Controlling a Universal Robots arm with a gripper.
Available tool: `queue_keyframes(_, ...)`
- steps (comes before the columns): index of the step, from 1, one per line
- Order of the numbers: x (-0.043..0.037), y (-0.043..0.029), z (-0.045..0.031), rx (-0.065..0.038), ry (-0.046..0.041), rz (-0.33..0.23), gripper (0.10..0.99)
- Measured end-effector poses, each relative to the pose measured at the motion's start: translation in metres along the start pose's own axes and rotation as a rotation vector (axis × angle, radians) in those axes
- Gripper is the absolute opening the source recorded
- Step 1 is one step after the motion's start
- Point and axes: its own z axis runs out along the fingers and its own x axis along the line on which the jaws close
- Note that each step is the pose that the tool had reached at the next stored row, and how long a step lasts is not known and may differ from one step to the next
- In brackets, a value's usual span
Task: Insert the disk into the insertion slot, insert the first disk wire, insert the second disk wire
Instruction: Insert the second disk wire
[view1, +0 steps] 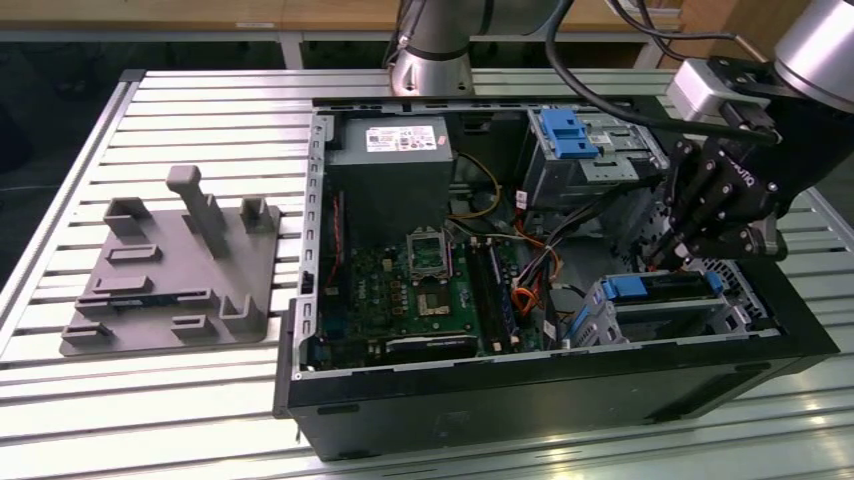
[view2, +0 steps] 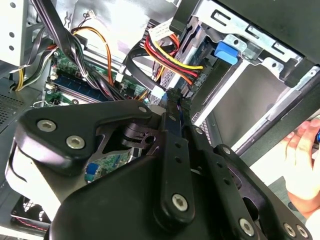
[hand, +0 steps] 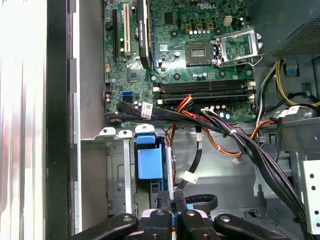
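My gripper (view1: 674, 258) hung low inside the open computer case, right over the insertion slot (view1: 627, 318). The disk (view1: 661, 288) sat in that slot just under my fingertips, its blue carrier facing up, so I judged the first step done and the wire work in hand.

In both wrist views my fingers (view2: 172, 107) were pressed close together. I could not tell whether a connector was pinched between them. Just ahead of the tips in the second wrist view ran the red and yellow wire bundle (view2: 172, 57), reaching toward the back of the disk. A loose black cable (hand: 195, 165) hung near my fingers in the first wrist view, and the motherboard (hand: 200, 60) lay well beyond them.

To my mind, seating a plug here called for squaring it to its socket and pressing gently, since the cables crowded the gap. A person's hand (view2: 300, 150) showed outside the case, off to my side.
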Motion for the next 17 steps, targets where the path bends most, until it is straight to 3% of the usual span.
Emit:
queue_keyframes(5, 0.0015, -0.0003, 0.0001, 0.000, -0.0011, 0.000, 0.145)
queue_keyframes(17, 0.0082, -0.0021, 0.0004, -0.001, -0.0142, -0.002, 0.145)
